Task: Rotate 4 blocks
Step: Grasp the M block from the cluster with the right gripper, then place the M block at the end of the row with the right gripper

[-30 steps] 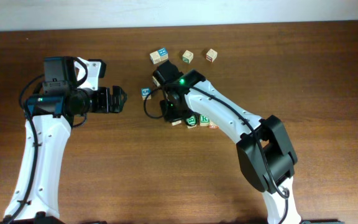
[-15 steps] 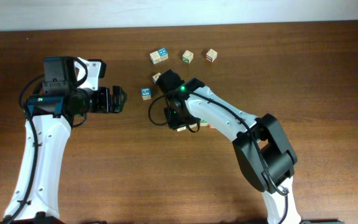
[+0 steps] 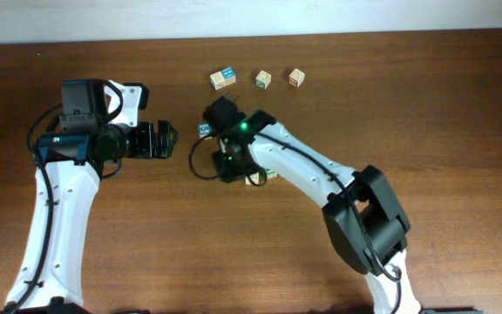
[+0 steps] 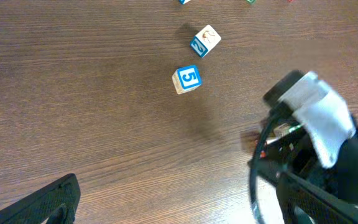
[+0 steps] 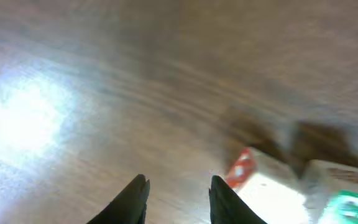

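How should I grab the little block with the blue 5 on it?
Pinch the block by two opposite flat sides, coming straight down from above. It's a cube sitting flat on the table, with nothing touching it.

Left arm (image 3: pixel 55 209): bent at elbow, wrist turned rightward.
Left tool (image 3: pixel 162 139): spread wide, empty.
Right arm (image 3: pixel 308 170): stretched leftward, wrist angled down.
Right tool (image 5: pixel 178 198): narrowly parted, nothing between fingers.
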Controlling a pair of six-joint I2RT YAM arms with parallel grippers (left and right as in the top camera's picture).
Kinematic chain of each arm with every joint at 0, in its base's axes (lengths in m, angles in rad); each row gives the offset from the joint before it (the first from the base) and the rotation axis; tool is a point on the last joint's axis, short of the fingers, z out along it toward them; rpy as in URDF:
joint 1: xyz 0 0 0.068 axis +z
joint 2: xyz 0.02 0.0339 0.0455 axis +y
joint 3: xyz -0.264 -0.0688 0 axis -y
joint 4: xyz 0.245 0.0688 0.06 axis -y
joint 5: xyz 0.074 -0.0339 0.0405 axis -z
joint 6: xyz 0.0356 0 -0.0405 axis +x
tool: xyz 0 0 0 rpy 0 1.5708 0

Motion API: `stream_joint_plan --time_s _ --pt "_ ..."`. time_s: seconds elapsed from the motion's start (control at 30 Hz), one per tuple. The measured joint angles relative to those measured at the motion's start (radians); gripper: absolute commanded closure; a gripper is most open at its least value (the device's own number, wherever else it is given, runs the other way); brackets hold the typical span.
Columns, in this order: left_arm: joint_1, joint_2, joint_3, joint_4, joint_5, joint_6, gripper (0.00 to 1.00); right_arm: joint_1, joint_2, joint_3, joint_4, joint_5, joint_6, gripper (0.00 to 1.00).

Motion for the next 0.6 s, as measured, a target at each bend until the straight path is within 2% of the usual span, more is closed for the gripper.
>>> stream_joint_plan --time_s 0.27,0.6 --pt "0.0 0.0 0.0 0.0 0.0 0.0 0.01 0.012 0.043 -0.044 -0.038 0.048 0.077 0.8" --pt "0.0 0.0 0.0 0.0 0.0 0.0 0.01 -0.054 0.043 -0.045 -0.021 0.143 0.085 0.8"
